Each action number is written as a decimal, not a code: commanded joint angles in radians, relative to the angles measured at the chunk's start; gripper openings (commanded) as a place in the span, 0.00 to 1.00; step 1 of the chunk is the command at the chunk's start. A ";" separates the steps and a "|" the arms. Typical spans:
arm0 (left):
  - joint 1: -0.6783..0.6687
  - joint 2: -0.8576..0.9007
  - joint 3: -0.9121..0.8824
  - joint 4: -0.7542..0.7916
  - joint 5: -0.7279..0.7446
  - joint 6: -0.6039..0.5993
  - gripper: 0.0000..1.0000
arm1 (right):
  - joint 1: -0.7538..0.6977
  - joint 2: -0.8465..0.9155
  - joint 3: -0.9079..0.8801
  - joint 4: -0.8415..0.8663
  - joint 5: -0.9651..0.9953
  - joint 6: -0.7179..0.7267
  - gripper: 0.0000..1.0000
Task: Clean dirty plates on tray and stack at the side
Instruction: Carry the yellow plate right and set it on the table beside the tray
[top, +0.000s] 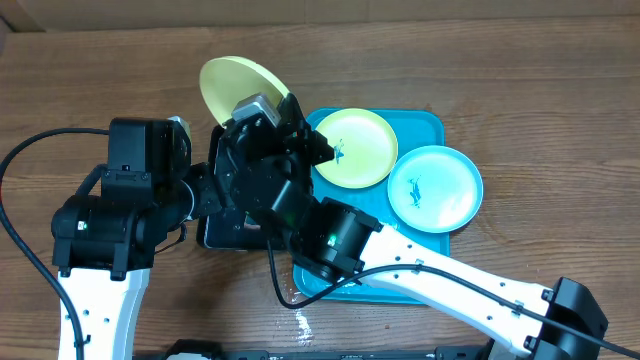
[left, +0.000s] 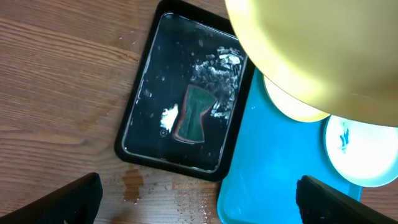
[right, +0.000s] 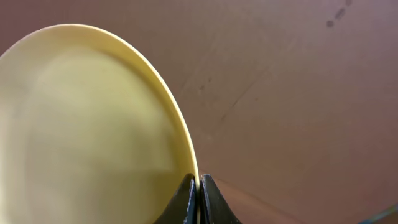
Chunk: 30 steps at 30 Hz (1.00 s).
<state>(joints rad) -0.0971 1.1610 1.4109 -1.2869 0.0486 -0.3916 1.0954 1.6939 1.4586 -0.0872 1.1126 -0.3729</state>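
My right gripper is shut on the rim of a yellow-green plate and holds it tilted on edge above the table, left of the turquoise tray. The plate shows in the overhead view and at the top of the left wrist view. A second yellow-green plate and a light blue plate, both with blue smears, lie on the tray. My left gripper is open and empty, above the table by the tray's edge.
A black tray holding water, foam and a green sponge sits left of the turquoise tray, mostly hidden under the arms in the overhead view. Water drops mark the wood near the front.
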 joint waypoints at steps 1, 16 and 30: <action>0.005 -0.017 0.011 0.001 -0.007 0.003 1.00 | 0.011 0.003 0.025 0.008 0.037 -0.042 0.04; 0.005 -0.017 0.011 -0.007 -0.008 0.016 1.00 | -0.344 -0.066 0.026 -0.496 -0.686 0.983 0.04; 0.005 -0.017 0.011 0.002 -0.008 0.056 1.00 | -1.333 -0.168 0.021 -1.055 -1.293 0.995 0.04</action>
<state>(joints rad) -0.0971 1.1603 1.4109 -1.2892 0.0486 -0.3618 -0.0692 1.5311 1.4693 -1.0992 -0.0879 0.6624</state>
